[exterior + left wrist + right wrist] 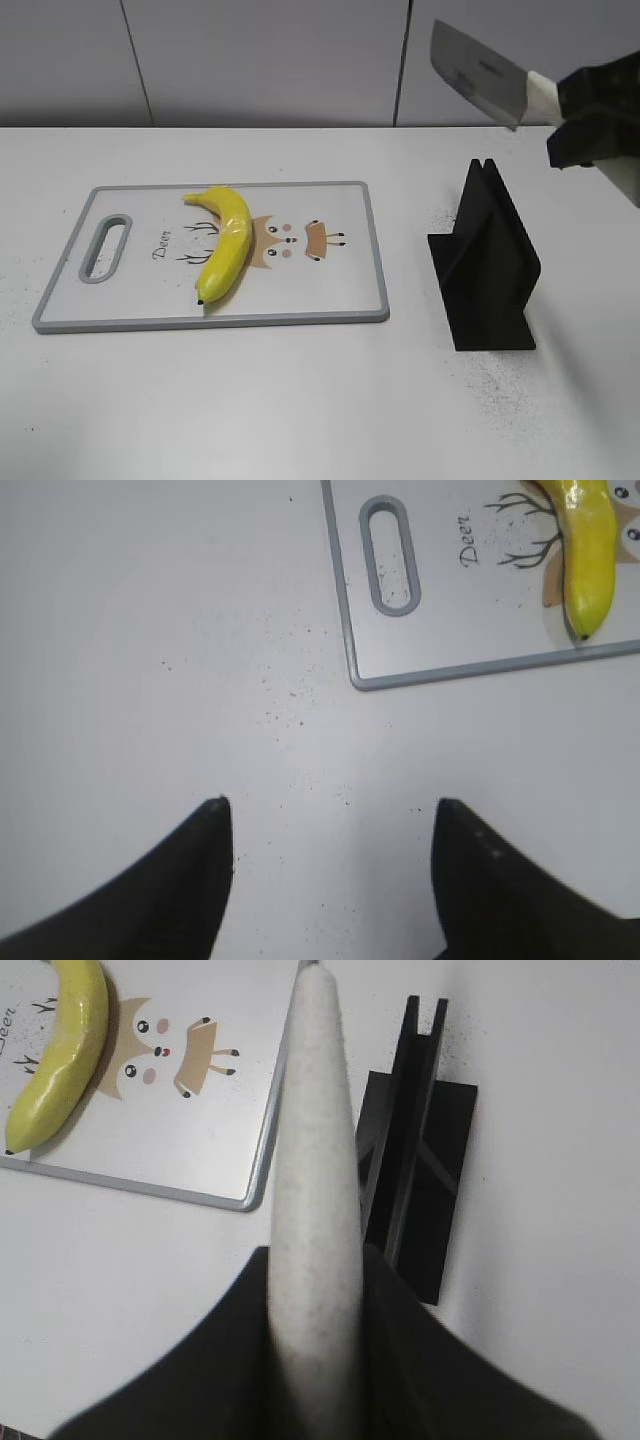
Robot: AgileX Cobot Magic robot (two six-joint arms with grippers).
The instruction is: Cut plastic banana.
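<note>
A plastic banana [225, 245] lies whole on a grey-rimmed cutting board [360, 300] printed with a cartoon deer, towards the left edge of the white table [300, 400]; the board's slotted handle [105, 247] points to that edge. The right gripper [315, 1300], high above the table's far right corner, has its fingers [400, 1360] pressed against the pale handle of a cleaver [480, 75], whose steel blade juts leftwards in the air. The banana sits well apart from those fingers, with an empty black knife stand [485, 265] between them. The left gripper [330, 825] hovers with fingers [190, 880] spread and empty over bare table near the front left corner, the banana's dark tip beyond the board's rim.
</note>
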